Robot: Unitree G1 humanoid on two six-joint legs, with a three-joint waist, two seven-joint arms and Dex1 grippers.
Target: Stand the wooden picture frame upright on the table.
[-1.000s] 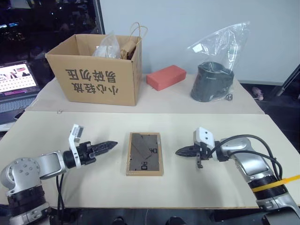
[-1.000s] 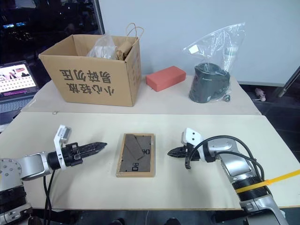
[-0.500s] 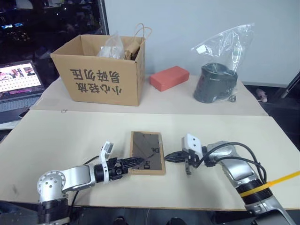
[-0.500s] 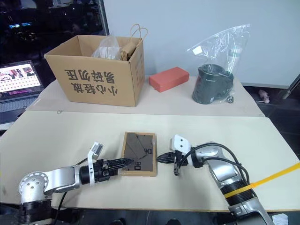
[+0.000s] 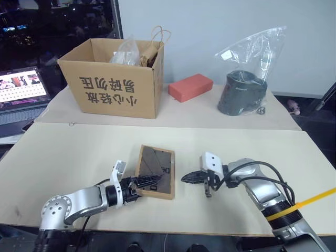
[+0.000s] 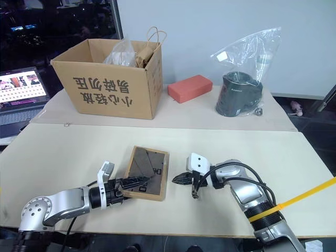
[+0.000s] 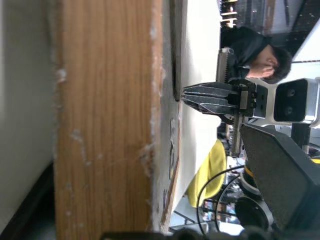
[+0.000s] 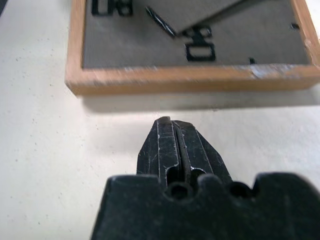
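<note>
While the frame's left long edge has come up off the bench, the step in hand is the first lift of it.

Change: a second ago the picture frame [image 5: 155,171] lay flat, back panel up; now its left long edge is raised and it leans over toward the right hand, which I judge to be the start of standing it.
Frame place: near the front middle of the bench [image 5: 79,152], between the two hands.
Frame pointing: the long axis runs roughly away from the robot; the dark back with its clips faces up and to the right, the picture side down.
Left hand [image 5: 143,182]: has come in at the frame's near left corner, fingers parted about the wooden edge; a firm hold cannot be told.
Right hand [image 6: 181,179]: clenched, empty, tip just beside the frame's right edge, not touching.
Meaning: the right hand looks placed as a stop against sliding.
Further back: cardboard box [image 5: 113,84], red block [image 5: 190,86].
</note>
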